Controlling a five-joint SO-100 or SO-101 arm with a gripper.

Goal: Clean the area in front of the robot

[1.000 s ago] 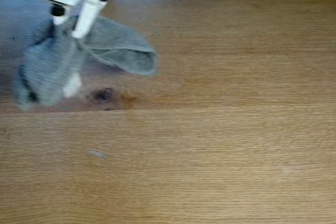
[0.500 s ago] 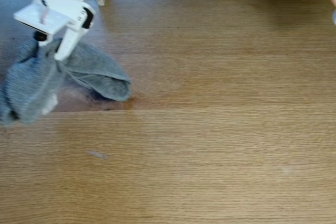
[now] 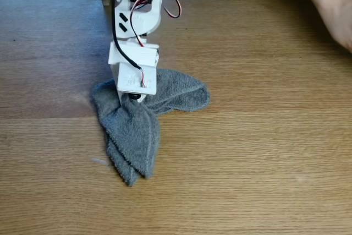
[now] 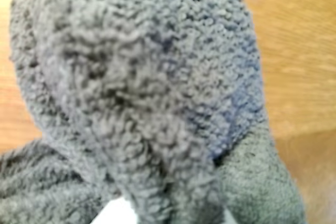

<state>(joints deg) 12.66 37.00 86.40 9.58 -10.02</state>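
Note:
The robot's white arm (image 3: 135,23), with black motor blocks and red and black wires, reaches down over the light wooden tabletop (image 3: 264,152). Its gripper (image 3: 133,99) points straight down into a grey terry cloth (image 3: 137,133) and is shut on a bunched fold of it. The cloth lies crumpled on the wood, one flap spread to the right and a longer flap trailing toward the front. In the wrist view the grey cloth (image 4: 142,87) bulges close to the lens, and bare wood (image 4: 299,40) shows at the right.
A person's hand (image 3: 330,4) reaches in at the top right corner of the fixed view. A small pale smudge (image 3: 100,161) sits on the wood left of the cloth's front tip. Open wood extends right and front.
The arm has swept from the far left toward the middle, dragging the cloth with it. The cloth now covers the dark knot. The hand at the top right has come further in.

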